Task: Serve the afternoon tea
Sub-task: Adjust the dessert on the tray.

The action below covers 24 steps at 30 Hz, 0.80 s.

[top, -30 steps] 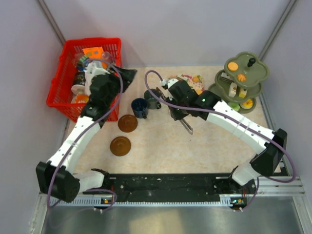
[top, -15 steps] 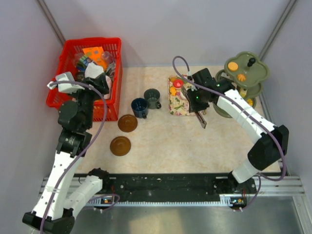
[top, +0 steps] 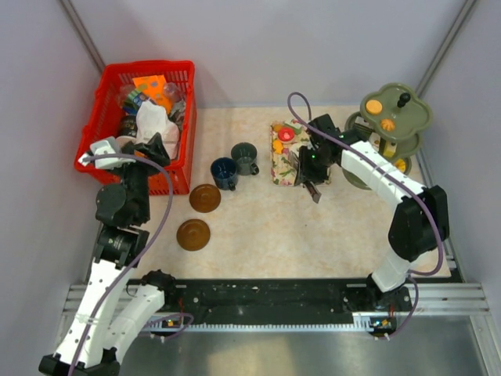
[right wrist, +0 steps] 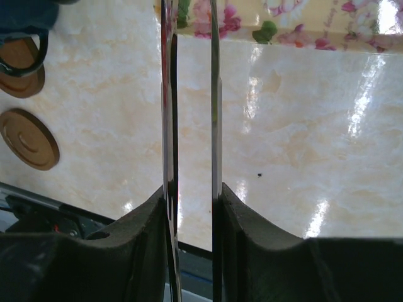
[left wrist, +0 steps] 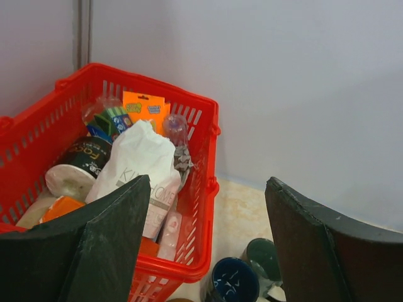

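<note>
My right gripper (top: 308, 168) is shut on thin metal tongs (top: 314, 193), over the near right part of a flowered box (top: 283, 157) that holds a red pastry (top: 286, 135). In the right wrist view the tongs' blades (right wrist: 168, 113) run up between my right gripper's jaws (right wrist: 189, 192) toward the box (right wrist: 283, 19). The olive three-tier stand (top: 394, 117) with several pastries is at the far right. The navy mug (top: 225, 172) and dark-green mug (top: 244, 157) stand mid-table, above two brown saucers (top: 205, 197) (top: 192, 234). My left gripper (top: 153, 146) is open and empty over the basket's near right corner.
The red basket (top: 97, 139) of mixed clutter fills the far left and shows in the left wrist view (left wrist: 211, 126), with both mugs (left wrist: 234, 281) (left wrist: 264, 255) beside it. Grey walls close the back and sides. The black arm rail (top: 266, 294) runs along the near edge.
My right gripper carried the tongs a little rightward and down over the flowered box. My left arm drew back from the basket's right side to its near corner.
</note>
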{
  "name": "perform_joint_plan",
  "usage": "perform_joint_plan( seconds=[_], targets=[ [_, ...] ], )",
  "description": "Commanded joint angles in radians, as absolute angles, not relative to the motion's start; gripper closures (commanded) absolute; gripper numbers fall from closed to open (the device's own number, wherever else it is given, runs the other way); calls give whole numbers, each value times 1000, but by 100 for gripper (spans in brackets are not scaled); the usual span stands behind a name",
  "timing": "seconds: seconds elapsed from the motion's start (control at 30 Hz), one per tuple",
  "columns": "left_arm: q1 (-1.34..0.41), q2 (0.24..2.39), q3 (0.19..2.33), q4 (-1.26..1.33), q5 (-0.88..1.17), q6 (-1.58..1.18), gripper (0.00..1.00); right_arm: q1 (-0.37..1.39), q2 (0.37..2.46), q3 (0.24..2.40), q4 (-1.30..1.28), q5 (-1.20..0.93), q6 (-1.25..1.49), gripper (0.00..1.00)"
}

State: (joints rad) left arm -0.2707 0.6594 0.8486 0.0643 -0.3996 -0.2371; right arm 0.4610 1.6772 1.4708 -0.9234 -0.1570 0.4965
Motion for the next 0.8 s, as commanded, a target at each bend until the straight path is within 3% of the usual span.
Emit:
perform_joint_plan(
  seconds=[0.0, 0.13, 0.77],
  targets=[
    [-270, 627, 830, 155, -448, -184, 21, 436, 1651, 1437, -816, -196, 635, 67],
    [-275, 618, 818, 172, -460, -172, 21, 414, 1625, 1405, -779, -195, 695, 61],
    [-284, 606, 810, 179, -459, -167, 22, 299, 1577, 1197, -443, -339, 992, 61]
  ],
)
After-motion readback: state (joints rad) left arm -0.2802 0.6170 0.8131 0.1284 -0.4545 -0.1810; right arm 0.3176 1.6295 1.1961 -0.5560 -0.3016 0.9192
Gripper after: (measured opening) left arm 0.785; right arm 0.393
